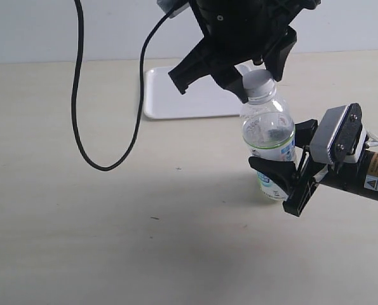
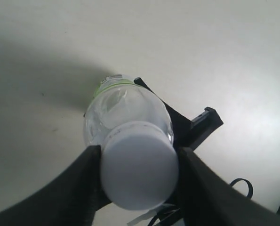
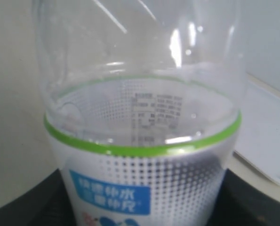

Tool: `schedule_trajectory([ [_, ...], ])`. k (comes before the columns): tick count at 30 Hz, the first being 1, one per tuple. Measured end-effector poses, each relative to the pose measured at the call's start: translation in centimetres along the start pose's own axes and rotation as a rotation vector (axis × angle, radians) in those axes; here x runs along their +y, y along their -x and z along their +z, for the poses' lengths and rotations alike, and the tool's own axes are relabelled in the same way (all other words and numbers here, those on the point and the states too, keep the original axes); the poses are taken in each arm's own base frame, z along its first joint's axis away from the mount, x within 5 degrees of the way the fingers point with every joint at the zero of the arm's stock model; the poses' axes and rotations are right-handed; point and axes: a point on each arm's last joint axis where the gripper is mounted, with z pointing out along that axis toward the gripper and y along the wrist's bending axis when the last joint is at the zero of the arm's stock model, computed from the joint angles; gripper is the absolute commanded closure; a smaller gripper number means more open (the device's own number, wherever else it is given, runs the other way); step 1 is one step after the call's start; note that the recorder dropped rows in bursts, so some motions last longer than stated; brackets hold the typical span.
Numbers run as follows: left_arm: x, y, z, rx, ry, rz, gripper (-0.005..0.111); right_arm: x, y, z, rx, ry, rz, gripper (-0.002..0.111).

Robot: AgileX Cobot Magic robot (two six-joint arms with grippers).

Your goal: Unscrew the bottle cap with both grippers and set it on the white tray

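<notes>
Label (image 3: 140, 188), white Chinese characters on blue; right fingers (image 3: 27, 209) tight on bottle (image 3: 140, 94), left fingers (image 2: 78, 188) on bottle cap (image 2: 140, 169).

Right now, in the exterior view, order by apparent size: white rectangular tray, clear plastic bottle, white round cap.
Similar: white rectangular tray, clear plastic bottle; tray farther, partly hidden.
Smallest: white round cap.

We are seeing open table (image 1: 100, 241) in front of the bottle (image 1: 268, 130) and to its left, where a gripper could be passing. The right gripper (image 1: 281, 146) is blocking the bottle's right side, and the left gripper (image 1: 260, 81) is filling the space above it. A black cable (image 1: 75, 108) is looping down left of the tray (image 1: 176, 105), one strand crossing the tray's left edge.
</notes>
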Motion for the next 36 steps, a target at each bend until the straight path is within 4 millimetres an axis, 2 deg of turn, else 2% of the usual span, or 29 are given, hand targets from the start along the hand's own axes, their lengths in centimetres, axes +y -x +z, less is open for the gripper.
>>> schedule_trajectory([
  [5,0.0,0.0,0.0,0.004,-0.001,-0.007,0.107,0.0,0.0,0.0,0.000,0.000,0.000,0.108],
  [8,0.0,0.0,0.0,0.006,-0.002,-0.009,0.100,0.0,0.0,0.0,0.000,0.000,0.000,0.108],
  [12,0.0,-0.1,0.0,0.010,-0.006,0.017,0.073,0.0,0.0,0.0,0.000,0.000,0.004,0.108],
  [15,-0.1,-0.1,0.0,0.013,-0.007,0.037,0.046,0.0,0.0,0.0,0.000,0.000,0.006,0.108],
  [16,-0.1,-0.1,0.0,0.015,-0.008,0.045,0.029,0.0,0.0,0.0,0.000,0.000,0.008,0.108],
  [18,-0.1,-0.3,0.0,0.032,-0.013,0.104,0.014,-0.1,0.0,0.0,0.001,-0.013,0.033,0.108],
  [22,-0.1,-0.1,0.0,0.046,-0.025,0.274,0.014,-0.2,0.0,0.0,0.003,-0.017,0.039,0.108],
  [24,0.1,0.5,-0.1,0.046,-0.033,0.432,0.014,-0.2,0.0,0.0,0.003,-0.018,0.040,0.108],
  [29,0.2,0.7,-0.1,0.036,-0.045,0.954,0.014,-0.2,0.0,0.0,0.003,-0.020,0.043,0.108],
  [32,0.2,0.7,-0.1,0.029,-0.047,1.185,0.014,-0.2,0.0,0.0,0.005,-0.020,0.043,0.108],
  [36,0.2,0.9,-0.1,0.012,-0.027,1.349,0.014,-0.2,0.0,0.0,0.005,-0.020,0.043,0.108],
])
